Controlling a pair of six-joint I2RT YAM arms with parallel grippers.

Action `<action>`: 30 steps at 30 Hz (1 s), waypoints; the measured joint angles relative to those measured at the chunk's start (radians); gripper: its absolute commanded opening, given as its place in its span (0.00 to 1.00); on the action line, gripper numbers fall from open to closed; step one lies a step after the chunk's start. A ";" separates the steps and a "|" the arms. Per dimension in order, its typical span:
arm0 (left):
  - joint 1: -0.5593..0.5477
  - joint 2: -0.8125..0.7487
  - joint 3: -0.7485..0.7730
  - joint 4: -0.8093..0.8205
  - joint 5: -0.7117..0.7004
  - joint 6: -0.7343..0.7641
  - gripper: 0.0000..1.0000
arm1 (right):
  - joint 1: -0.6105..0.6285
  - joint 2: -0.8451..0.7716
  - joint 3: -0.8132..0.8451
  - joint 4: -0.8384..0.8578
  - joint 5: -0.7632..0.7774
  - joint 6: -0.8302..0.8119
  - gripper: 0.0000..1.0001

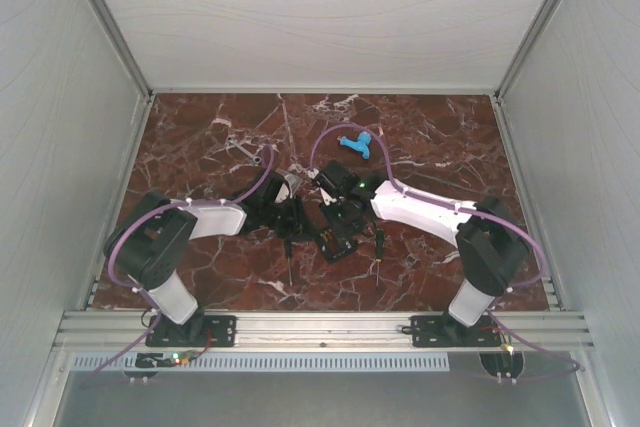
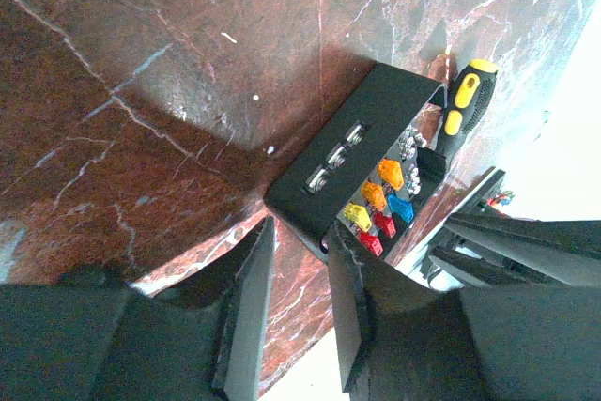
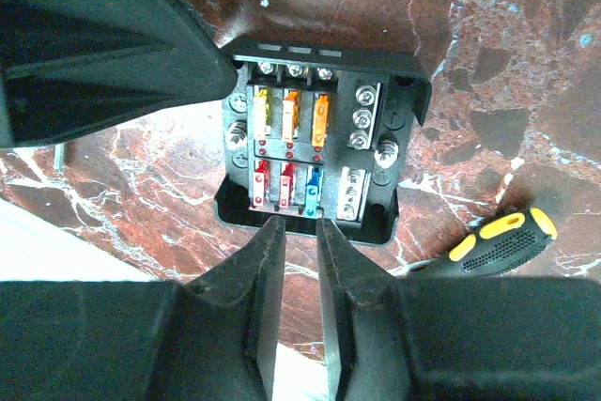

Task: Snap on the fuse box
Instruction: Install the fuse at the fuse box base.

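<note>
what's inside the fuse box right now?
Inside the fuse box: yellow and orange fuses above red and blue ones, with silver screw terminals on the right side. No clear lid covers them. The left gripper hides the box's upper-left corner.
</note>
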 measured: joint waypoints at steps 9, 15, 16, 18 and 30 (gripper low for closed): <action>0.000 0.000 0.000 0.000 0.000 0.000 0.30 | 0.012 -0.005 -0.004 0.006 0.016 0.005 0.15; 0.000 0.000 0.000 0.000 0.000 -0.001 0.30 | 0.021 0.024 -0.005 0.006 0.034 0.019 0.05; 0.000 0.000 0.000 0.000 0.000 -0.002 0.30 | 0.021 0.027 -0.005 0.005 0.035 0.021 0.02; 0.000 0.000 0.000 0.000 0.000 -0.003 0.30 | 0.022 0.034 -0.005 0.005 0.037 0.022 0.00; 0.000 0.000 -0.005 0.007 0.000 -0.007 0.30 | 0.022 0.078 0.029 -0.041 0.041 0.028 0.00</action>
